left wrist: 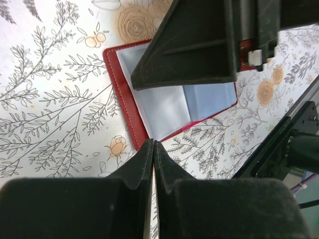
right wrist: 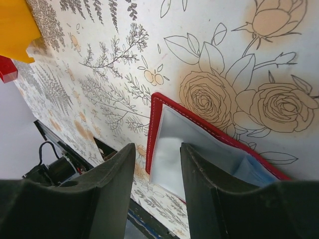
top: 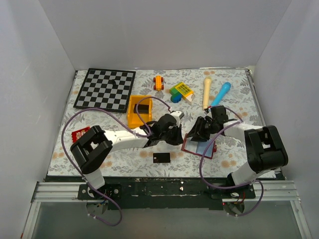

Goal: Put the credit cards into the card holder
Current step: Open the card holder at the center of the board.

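One black credit card point(top: 161, 158) lies flat at lower centre of the top view, just beyond the arm bases; to the right of it the card holder point(top: 198, 145) lies open, a stitched maroon rim around glossy pale-blue pockets, partly hidden by the right arm. Only the wrist views show the left gripper point(left wrist: 153, 144) pinched shut and empty beside its corner, and the right gripper point(right wrist: 157, 148) parted, empty, over its edge.

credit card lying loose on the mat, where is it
In the top view the credit card lies flat between the left gripper and the table's near edge, left of the open card holder.
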Robot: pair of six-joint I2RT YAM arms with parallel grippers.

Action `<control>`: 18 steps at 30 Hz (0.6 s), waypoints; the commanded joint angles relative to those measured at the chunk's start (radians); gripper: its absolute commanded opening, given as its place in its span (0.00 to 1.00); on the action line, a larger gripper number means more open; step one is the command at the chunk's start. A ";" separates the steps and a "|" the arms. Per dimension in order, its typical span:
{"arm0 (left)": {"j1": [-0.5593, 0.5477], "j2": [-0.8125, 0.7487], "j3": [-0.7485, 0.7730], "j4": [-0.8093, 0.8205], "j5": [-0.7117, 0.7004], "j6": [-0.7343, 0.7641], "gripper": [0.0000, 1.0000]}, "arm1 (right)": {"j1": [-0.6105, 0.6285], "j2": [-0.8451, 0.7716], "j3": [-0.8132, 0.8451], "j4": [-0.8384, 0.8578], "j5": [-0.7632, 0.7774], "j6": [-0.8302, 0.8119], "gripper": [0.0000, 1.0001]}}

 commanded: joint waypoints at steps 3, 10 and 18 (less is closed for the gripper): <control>0.004 -0.047 0.041 0.003 -0.017 0.050 0.00 | 0.005 -0.086 -0.002 -0.015 0.056 0.010 0.51; -0.006 0.023 0.129 0.003 0.026 0.073 0.00 | 0.005 -0.336 0.008 -0.256 0.302 -0.007 0.50; -0.009 0.029 0.169 0.003 0.028 0.081 0.00 | 0.002 -0.465 -0.057 -0.379 0.453 0.022 0.43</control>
